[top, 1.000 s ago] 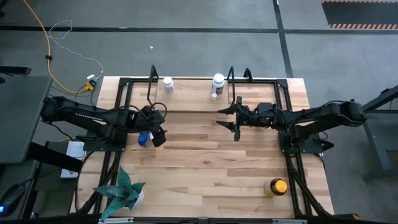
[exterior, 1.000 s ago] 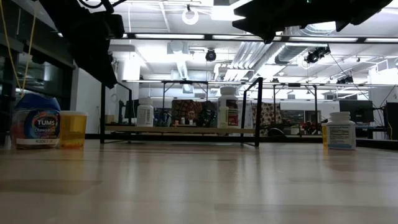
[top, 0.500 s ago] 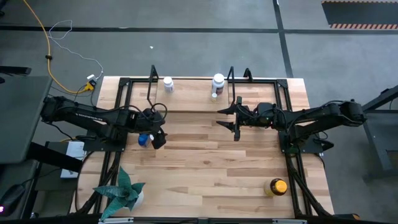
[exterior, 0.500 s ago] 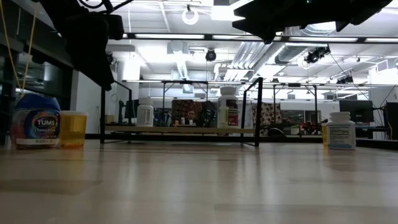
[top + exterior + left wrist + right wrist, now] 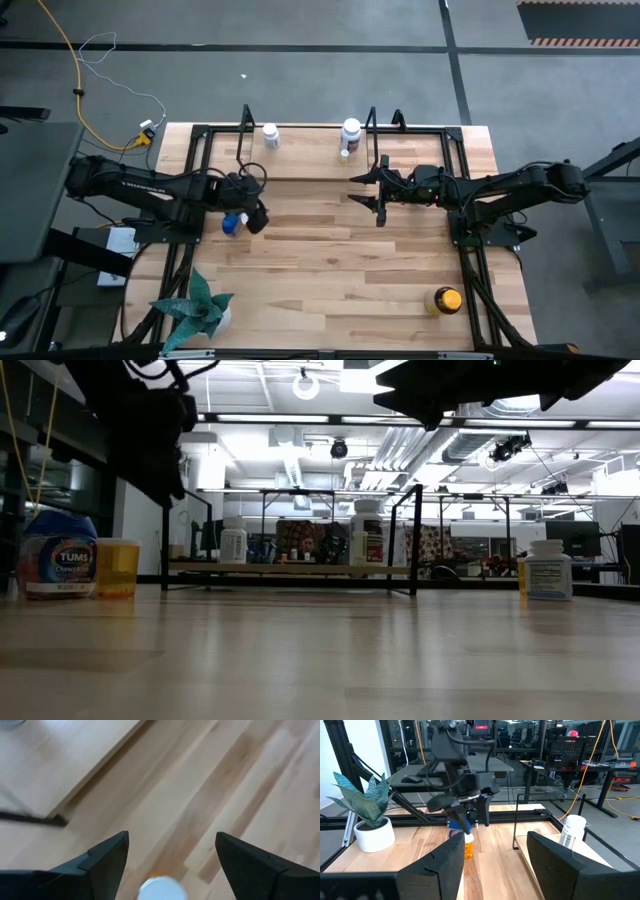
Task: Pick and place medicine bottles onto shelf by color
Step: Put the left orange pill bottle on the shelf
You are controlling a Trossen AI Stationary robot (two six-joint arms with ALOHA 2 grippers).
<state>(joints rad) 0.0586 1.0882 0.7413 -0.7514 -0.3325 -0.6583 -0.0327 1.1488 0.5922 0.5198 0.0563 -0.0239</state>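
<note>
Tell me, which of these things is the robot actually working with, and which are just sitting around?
Part of the job:
- black wire shelf
- small white bottle and bigger white bottle on it
- orange bottle under the open left gripper
- blue bottle beside it
- amber bottle

Just lying about:
- potted plant
- yellow cable on the floor

Wooden table (image 5: 330,260); bottles (image 5: 444,299); shelf (image 5: 310,153); plant (image 5: 200,308)

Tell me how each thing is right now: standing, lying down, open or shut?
Left gripper: open, above small orange white-capped bottle.
Right gripper: open, empty, near black wire shelf.
Two white bottles on shelf: upright.
Blue Tums bottle: upright.
Large amber bottle: upright.
Teal potted plant: upright.
</note>
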